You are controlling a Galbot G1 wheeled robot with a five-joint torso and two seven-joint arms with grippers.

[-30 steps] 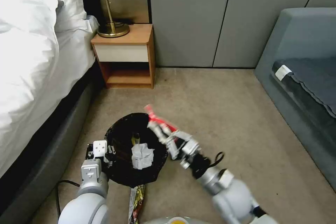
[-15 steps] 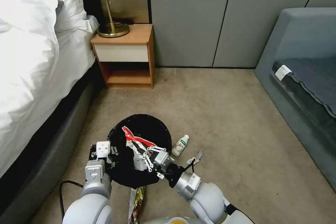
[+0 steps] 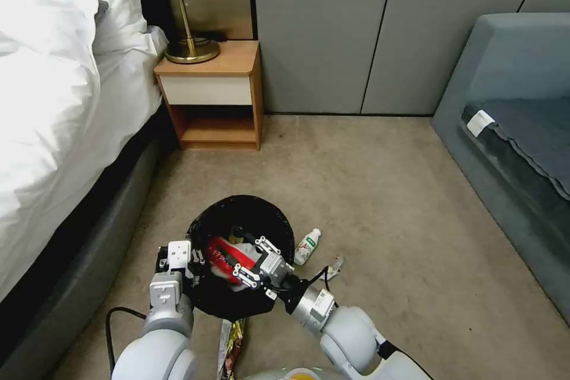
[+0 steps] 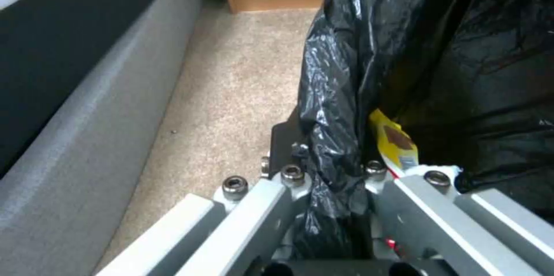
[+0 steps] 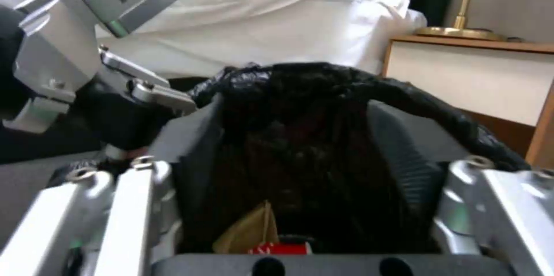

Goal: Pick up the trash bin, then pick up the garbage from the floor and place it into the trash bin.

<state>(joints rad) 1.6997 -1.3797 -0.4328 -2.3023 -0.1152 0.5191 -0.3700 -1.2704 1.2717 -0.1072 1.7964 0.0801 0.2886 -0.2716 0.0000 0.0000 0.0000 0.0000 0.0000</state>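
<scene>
— What's at the far left?

— A bed [image 3: 53,89] with white bedding, and past it a wooden nightstand [image 3: 214,92] carrying a brass lamp [image 3: 189,41].

— And the left gripper [image 3: 178,256]?

— It sits at the left edge of the trash bin [image 3: 237,214], clenched on the rim; the left wrist view has its fingers [image 4: 271,207] pinching the folded black bag [image 4: 340,94] on either side.

— Where is the bin itself?

— Between the two arms, over the carpet [image 3: 380,190], near the bed's foot. Its black liner [image 5: 323,107] gapes toward the right wrist camera.

— What about the right gripper [image 3: 252,261]?

— Over the bin's mouth, fingers spread apart, with a red-and-white wrapper [image 3: 224,252] just off its tips inside the bin. A scrap of brown paper [image 5: 248,232] lies inside too.

— Anything left on the floor?

— A yellow wrapper [image 3: 230,341] lies below the bin, a small white bottle [image 3: 307,246] just right of it, and a tiny scrap [image 3: 334,266] beside that. Farther right stands a grey sofa [image 3: 510,130].
</scene>
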